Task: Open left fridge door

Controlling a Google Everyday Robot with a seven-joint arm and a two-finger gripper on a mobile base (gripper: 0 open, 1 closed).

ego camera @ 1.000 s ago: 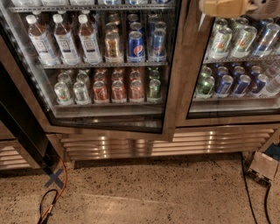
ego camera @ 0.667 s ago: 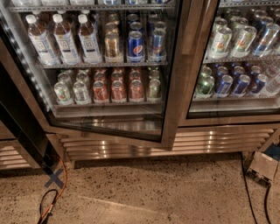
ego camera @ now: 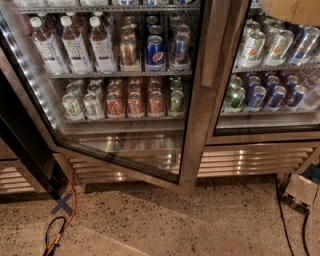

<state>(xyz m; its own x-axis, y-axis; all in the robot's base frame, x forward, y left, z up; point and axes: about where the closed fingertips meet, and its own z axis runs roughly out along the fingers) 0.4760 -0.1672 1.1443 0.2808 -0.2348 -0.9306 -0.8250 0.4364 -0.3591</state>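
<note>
Door: the left fridge door (ego camera: 199,130) stood swung partway out from its left-hand hinge. Its bottom edge slanted across the front of the grille (ego camera: 250,161) and its free side hung over the floor (ego camera: 175,225).
Behind the glass: bottles (ego camera: 75,42) and cans (ego camera: 155,47) stood upright on the shelves.
Gripper: a tan shape at the top right corner, in front of the right door (ego camera: 265,130), looked like the gripper (ego camera: 292,10). It was apart from the left door, and whether it was open or closed could not be told.
Progress: the door looked well ajar but not wide open.
Risk, swing-back: with nothing seen holding the door, a self-closing hinge could probably draw it shut again.
Risk, wrong target: the gripper was nearest the right door, so a careless reach might catch that frame instead.
Risk, collision: a pull straight back could bring the door's free corner against the robot's own base.
Risk, floor: an orange cable (ego camera: 70,220) lay by the hinge side near a blue tape cross (ego camera: 61,204), and a rolling base could snag it.
Risk, force: a hard shove could possibly jolt the bottles on their shelves.
</note>
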